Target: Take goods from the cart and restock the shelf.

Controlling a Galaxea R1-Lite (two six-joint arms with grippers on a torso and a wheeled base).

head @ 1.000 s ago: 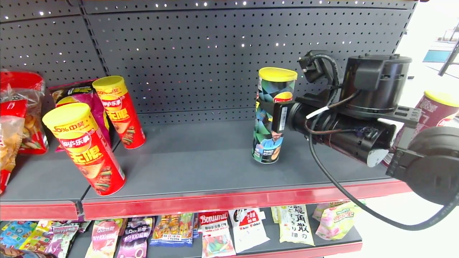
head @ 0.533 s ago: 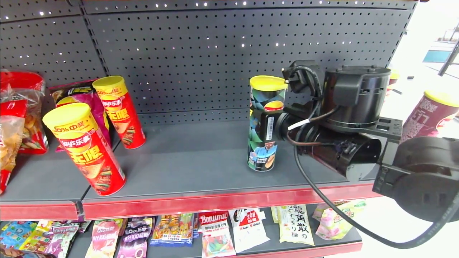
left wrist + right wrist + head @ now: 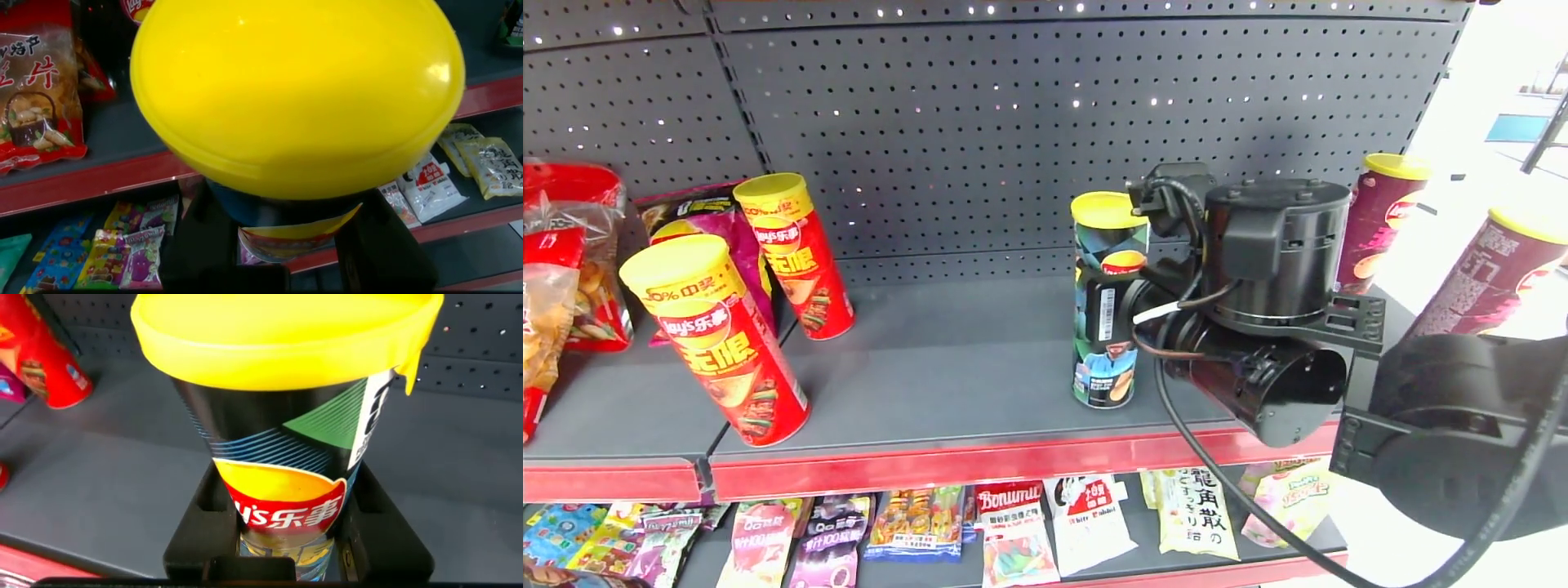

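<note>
Chip can [image 3: 1104,302]: we are holding it upright over the shelf [image 3: 980,359], near the red front edge.
Right hand [image 3: 292,527]: we are clamping it on that can's middle.
Left hand [image 3: 286,245]: we are gripping a blue can [image 3: 298,90] with a yellow lid.
Neighbours: red cans [image 3: 712,335] are standing well apart to the left, with maroon cans [image 3: 1380,220] to the right.

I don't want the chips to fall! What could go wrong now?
The dark can in the right gripper is close to the shelf's red front edge. If it is let go carelessly, it might tip off. The arm is also near a maroon can and could bump it.
</note>
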